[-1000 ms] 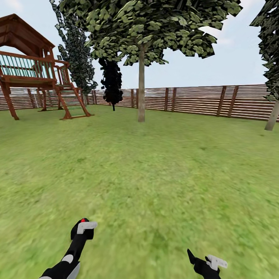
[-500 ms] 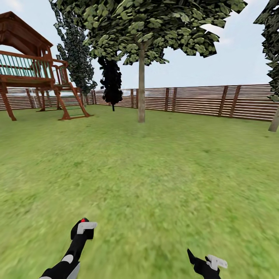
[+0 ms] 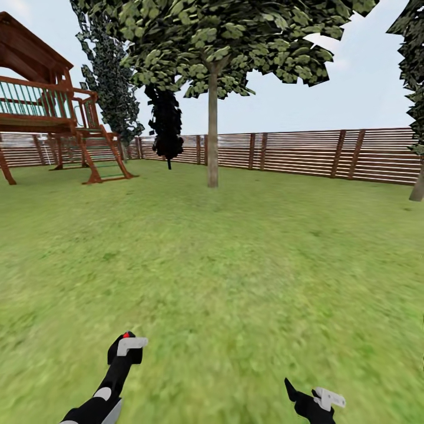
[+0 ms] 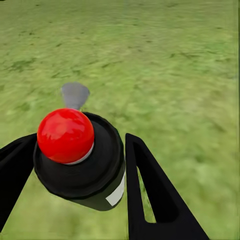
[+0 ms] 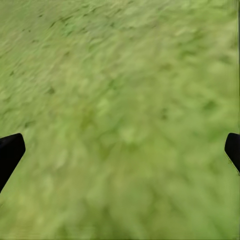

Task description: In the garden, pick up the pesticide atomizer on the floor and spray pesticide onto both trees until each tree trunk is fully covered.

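Gripping the sprayer between its fingers, the left claw rides low over the grass; the right claw hangs wide open, empty. The playset has slid leftward since a second ago, so the robot is likely turning toward the nearest tree trunk, well ahead.

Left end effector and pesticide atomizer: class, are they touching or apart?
Touching. In the left wrist view the left end effector has both fingers pressed against the sides of the pesticide atomizer, with no gap.
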